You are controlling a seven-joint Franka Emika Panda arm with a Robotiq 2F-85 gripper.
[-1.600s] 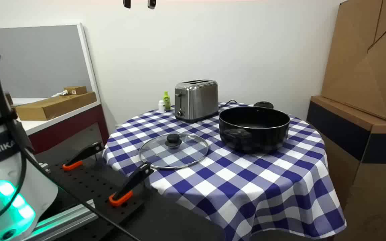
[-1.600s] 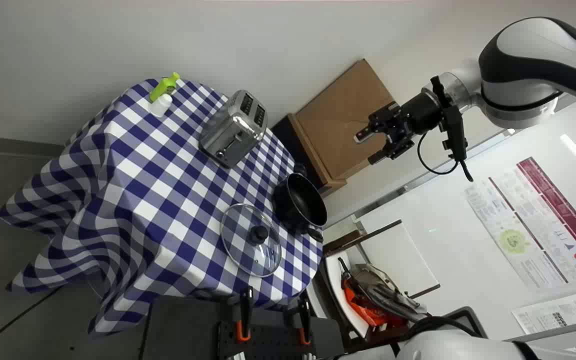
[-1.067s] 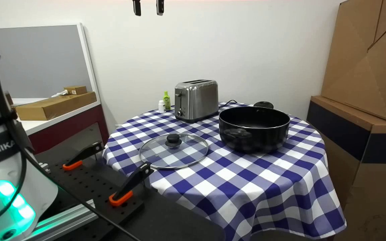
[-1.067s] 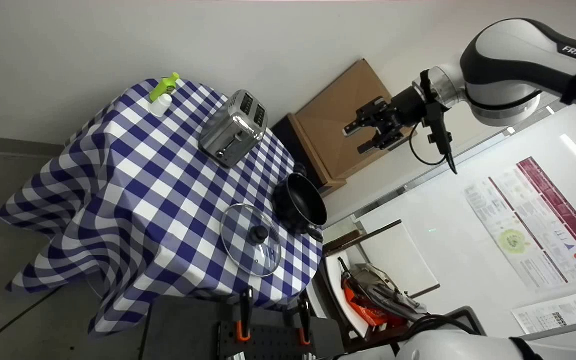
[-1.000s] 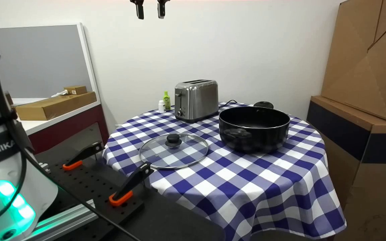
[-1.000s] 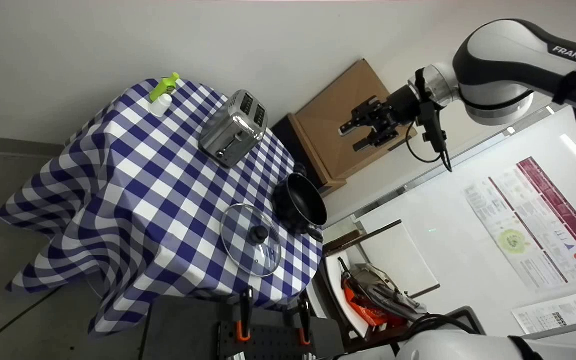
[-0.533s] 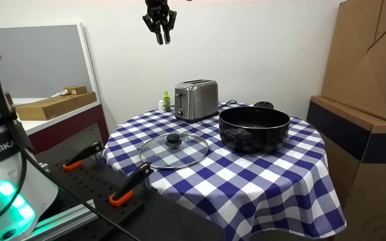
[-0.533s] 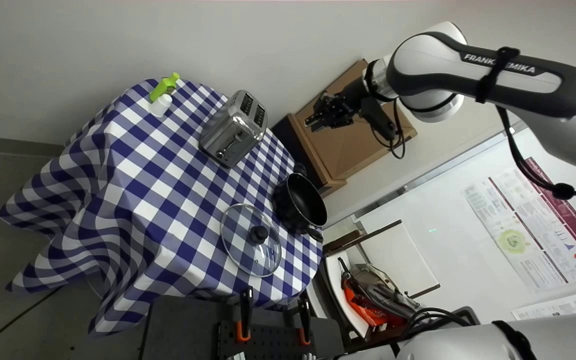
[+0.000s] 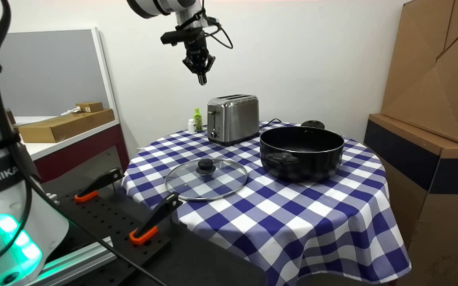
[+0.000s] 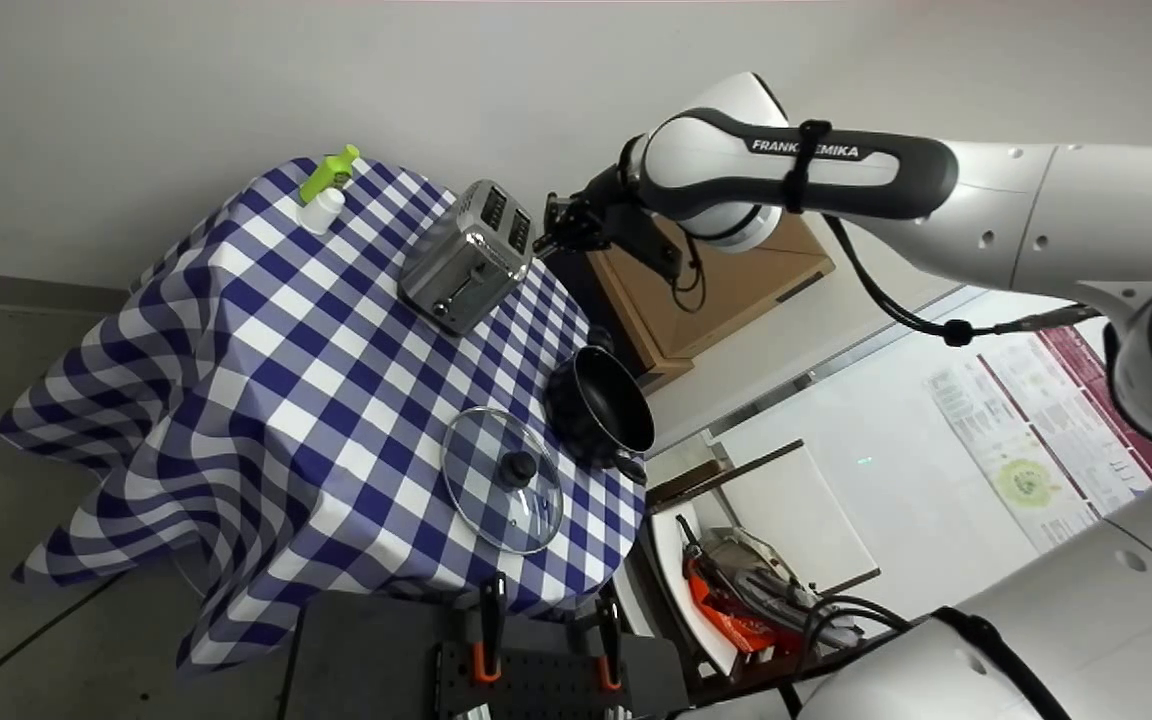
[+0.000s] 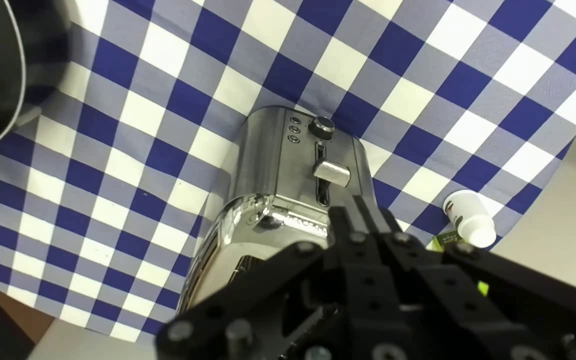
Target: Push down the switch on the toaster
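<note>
The silver toaster (image 9: 241,118) stands upright on the checked tablecloth, in both exterior views. Its switch (image 11: 332,173), a small lever with a bright metal front in the wrist view, juts from the slot in the narrow end face, between the slot's two ends and below the top edge. My gripper (image 9: 202,82) hangs above the toaster's switch end, pointing down and clear of the metal. Its fingers are together with nothing between them. In the wrist view the fingertips of the gripper (image 11: 364,200) appear just beside the lever, over the end face's upper edge.
A white bottle (image 11: 468,215) and a green bottle (image 9: 198,120) stand close by the toaster. The black pot (image 9: 300,167) sits on its other side, with a glass lid (image 9: 205,166) in front. Large cardboard boxes (image 9: 431,79) rise beyond the table.
My gripper has come down and across to the toaster, and its fingers have gone from wide apart to together. Toaster, pot, lid and bottles have stayed in place.
</note>
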